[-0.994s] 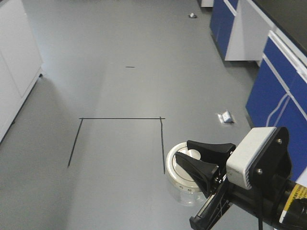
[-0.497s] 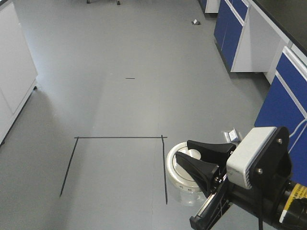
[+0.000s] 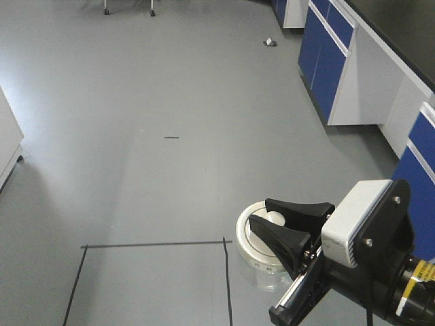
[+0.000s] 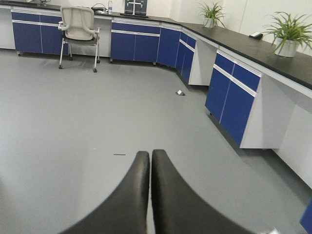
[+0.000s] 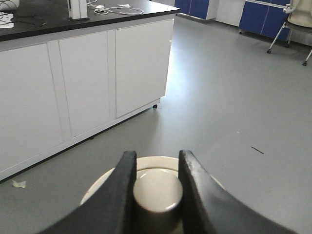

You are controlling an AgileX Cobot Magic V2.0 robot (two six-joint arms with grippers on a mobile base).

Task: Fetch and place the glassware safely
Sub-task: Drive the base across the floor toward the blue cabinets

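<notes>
Glass below and cream-white on top, the small squat jar [image 3: 258,270] hangs at the right gripper [image 3: 260,212], low in the front view and seemingly clear of the grey floor [image 3: 136,102], just right of the black tape lines [image 3: 153,244] marked there. The gripper is closed to a narrow gap on the little knob [image 5: 157,192] at the centre of the lid [image 3: 249,243]; in the wrist view its black fingers [image 5: 124,190] press against the knob on either side, and the clear body beneath is hidden by the lid. The left gripper [image 4: 149,155] has its fingers pressed together with nothing between them, pointing out over open floor towards the blue cabinets [image 4: 146,44]. I judge the jar light but brittle, with smooth walls that would slip in a loose grip and crack on a hard landing. The knob is a small, rounded hold, and whether the lid is fixed to the glass cannot be told; if it only rests there, the body could drop away. A firmer hold would be around the glass body itself, below the lid's rim, with a gentle squeeze and a slow, level set-down.
</notes>
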